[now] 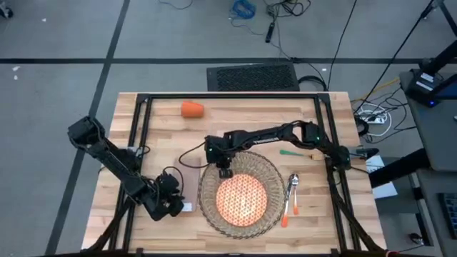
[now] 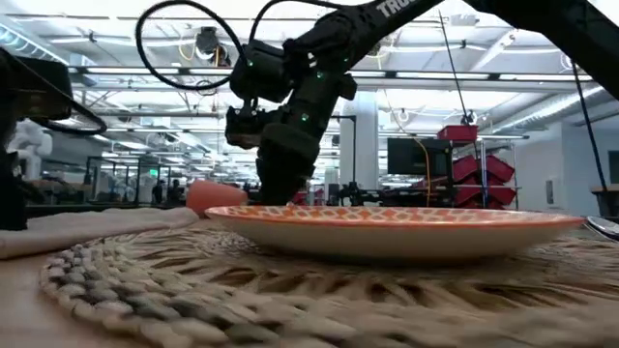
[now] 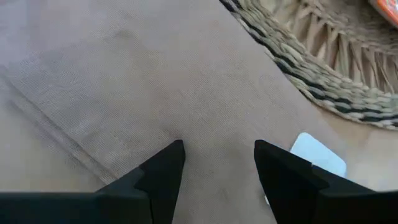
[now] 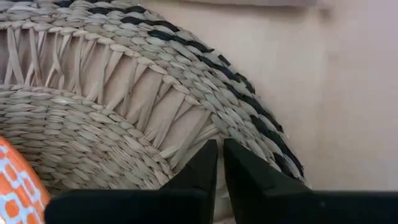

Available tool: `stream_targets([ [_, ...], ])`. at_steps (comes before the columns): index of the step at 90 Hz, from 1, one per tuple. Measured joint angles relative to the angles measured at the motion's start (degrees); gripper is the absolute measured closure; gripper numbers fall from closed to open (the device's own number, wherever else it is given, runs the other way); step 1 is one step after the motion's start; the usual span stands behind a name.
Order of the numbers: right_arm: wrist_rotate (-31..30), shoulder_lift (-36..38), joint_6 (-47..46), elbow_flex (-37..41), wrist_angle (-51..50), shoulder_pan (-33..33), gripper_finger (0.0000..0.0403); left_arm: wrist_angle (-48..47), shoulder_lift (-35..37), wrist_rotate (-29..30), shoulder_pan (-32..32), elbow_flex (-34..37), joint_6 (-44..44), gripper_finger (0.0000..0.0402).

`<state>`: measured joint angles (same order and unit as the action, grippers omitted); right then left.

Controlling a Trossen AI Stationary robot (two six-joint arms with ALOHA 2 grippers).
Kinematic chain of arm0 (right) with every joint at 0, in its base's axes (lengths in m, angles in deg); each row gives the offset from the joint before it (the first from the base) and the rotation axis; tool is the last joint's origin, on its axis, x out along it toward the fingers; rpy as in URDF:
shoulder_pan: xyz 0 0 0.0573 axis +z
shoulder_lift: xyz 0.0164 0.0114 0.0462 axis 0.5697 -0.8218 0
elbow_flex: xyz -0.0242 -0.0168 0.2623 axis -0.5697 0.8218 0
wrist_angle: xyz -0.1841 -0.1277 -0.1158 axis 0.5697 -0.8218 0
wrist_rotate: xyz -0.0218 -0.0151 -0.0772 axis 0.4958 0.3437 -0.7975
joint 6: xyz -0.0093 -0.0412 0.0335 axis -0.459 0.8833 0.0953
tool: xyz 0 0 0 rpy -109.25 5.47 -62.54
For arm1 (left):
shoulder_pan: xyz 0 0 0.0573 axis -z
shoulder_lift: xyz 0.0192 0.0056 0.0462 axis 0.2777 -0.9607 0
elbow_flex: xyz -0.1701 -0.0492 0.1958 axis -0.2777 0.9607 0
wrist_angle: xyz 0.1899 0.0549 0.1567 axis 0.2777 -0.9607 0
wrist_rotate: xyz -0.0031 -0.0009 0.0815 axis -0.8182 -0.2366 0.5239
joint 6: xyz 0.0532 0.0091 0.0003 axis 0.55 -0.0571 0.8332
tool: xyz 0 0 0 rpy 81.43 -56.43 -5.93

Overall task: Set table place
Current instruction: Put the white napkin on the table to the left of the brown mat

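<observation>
Tools: left tool point(image 3: 217, 163) wide over napkin point(image 3: 124, 81); right tool point(image 4: 219, 163) nearly closed at mat point(image 1: 239, 194) far rim.
Napkin: limp; pinch an edge.
Plate point(image 1: 241, 199): centred on mat, rigid, breakable.

Light-wood bench point(image 1: 235, 121) with black frame, tan woven placemat point(image 1: 265, 168) edged with dark-flecked band, plate point(image 1: 241, 198) orange with white lattice pattern, beige napkin point(image 3: 124, 93), orange cup point(image 1: 191, 109), green-handled utensil point(image 1: 298, 152), orange-handled spoon point(image 1: 289, 200), black fingers point(image 4: 205, 168).

Left gripper point(image 3: 217, 163) hangs parted over the napkin point(image 3: 124, 87), placemat point(image 3: 323, 68) beside, perhaps a white card point(image 3: 317, 155)
</observation>
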<state>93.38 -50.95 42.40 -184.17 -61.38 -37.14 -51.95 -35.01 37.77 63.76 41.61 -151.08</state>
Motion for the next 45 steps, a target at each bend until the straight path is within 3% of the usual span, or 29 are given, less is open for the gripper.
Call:
stream_targets([
  [16, -0.7, 1.9, 0.4, 0.3, 0.0, 1.0, 0.0385, 0.6, 0.0, -0.2, 0.3, 0.0, -0.3, 0.0215],
  [45, -8.5, 8.9, 0.9, 0.4, -4.8, 0.4, 0.0385, -0.1, 0.0, -0.4, 1.1, 0.0, -1.9, 0.0215],
])
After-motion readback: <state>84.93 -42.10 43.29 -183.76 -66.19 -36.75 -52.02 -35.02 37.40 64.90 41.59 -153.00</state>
